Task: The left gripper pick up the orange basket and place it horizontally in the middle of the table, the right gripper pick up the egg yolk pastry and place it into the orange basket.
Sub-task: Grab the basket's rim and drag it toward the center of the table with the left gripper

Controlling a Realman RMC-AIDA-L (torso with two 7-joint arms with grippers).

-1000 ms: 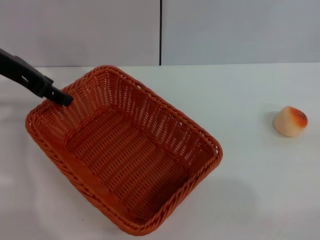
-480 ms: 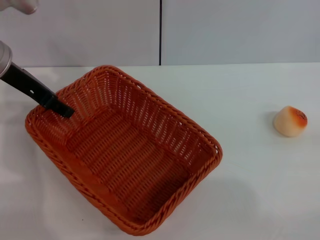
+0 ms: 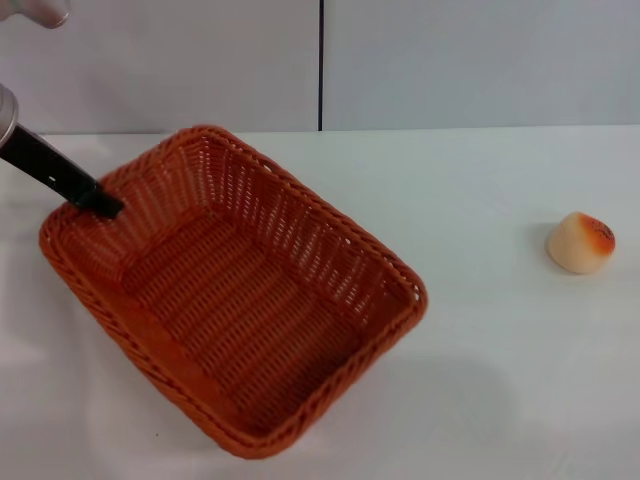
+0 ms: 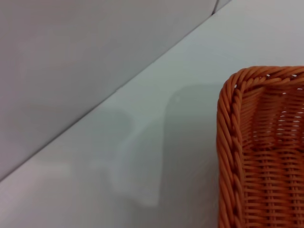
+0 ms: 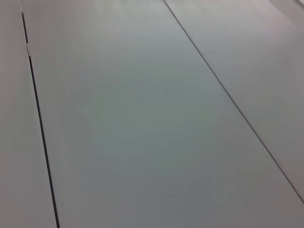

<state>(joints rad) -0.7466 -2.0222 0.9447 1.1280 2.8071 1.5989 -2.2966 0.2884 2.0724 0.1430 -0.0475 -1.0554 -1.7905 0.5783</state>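
Wicker fills about a quarter of the head view: the orange basket sits skewed on the white surface, towards the robot's left side, one corner pointing away and the long axis running diagonally. The left claw has its black tip at the far-left stretch of the braided rim, and only a single dark tip shows, so I cannot tell whether it is apart or clamped on the wicker. The egg yolk pastry rests well apart on the robot's right, untouched.

The step in hand looks like moving and turning the basket. To do it well, the grip should stay on the rim, not the open-weave wall, and the basket should be swung gently so its long side lies level with the surface's near edge, in the middle. A one-corner hold may let it pivot or drag, so slow travel seems wise, with room left on the right for the pastry approach.

Much is hidden. The left wrist view shows only a rim corner of the basket and bare surface. The right wrist view shows plain grey panels, and the right claw appears nowhere. The basket's near corner almost reaches the head view's lower edge.
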